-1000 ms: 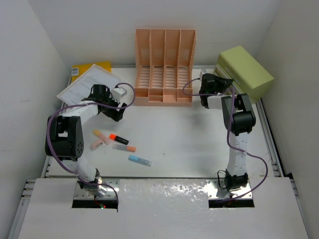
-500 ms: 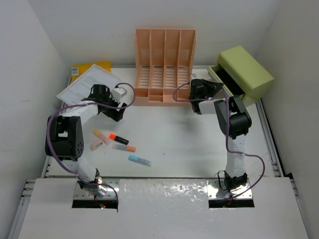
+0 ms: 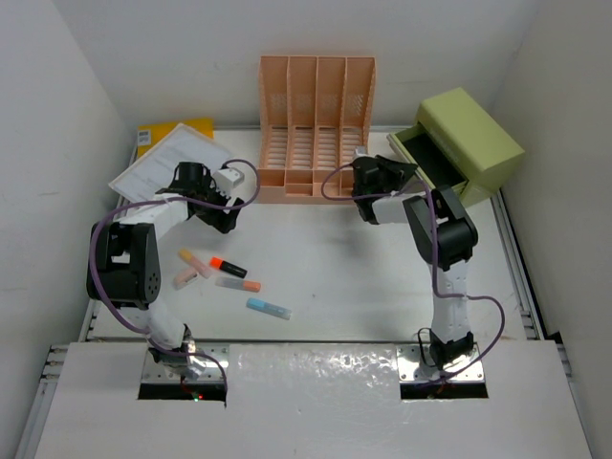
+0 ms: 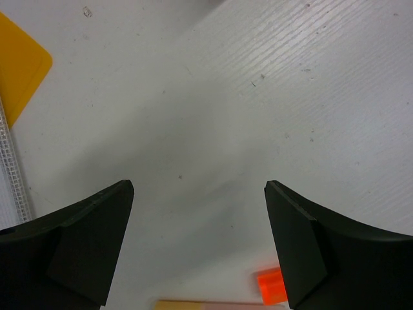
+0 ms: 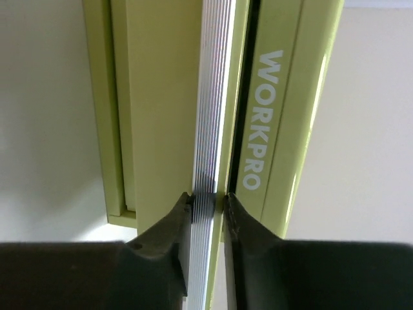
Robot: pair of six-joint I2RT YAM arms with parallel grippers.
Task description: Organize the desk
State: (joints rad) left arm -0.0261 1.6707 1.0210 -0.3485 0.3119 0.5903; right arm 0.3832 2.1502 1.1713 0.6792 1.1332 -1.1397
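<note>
The white desk [image 3: 344,258] holds several highlighters: an orange and black one [image 3: 228,267], a pink one [image 3: 194,262], a grey and orange one [image 3: 238,283] and a blue one [image 3: 269,308]. My left gripper [image 3: 222,220] hangs open over bare desk just beyond them; its wrist view shows the gripper [image 4: 200,187] with an orange cap [image 4: 271,286] at the lower edge. My right gripper [image 3: 375,177] is shut on the silver handle strip [image 5: 210,129] of the lime-green drawer [image 3: 421,158], which stands pulled out of its box [image 3: 473,143]. Both fingertips of that gripper [image 5: 208,197] press the strip.
A peach slotted file rack [image 3: 316,129] stands at the back centre. A sheet of printed paper [image 3: 172,163] lies over a yellow folder [image 3: 177,129] at the back left; the folder's corner [image 4: 19,71] shows in the left wrist view. Silver rails [image 3: 521,277] edge the desk.
My right gripper has moved left with the handle, drawing the drawer out of the green box. The left arm has not moved.
</note>
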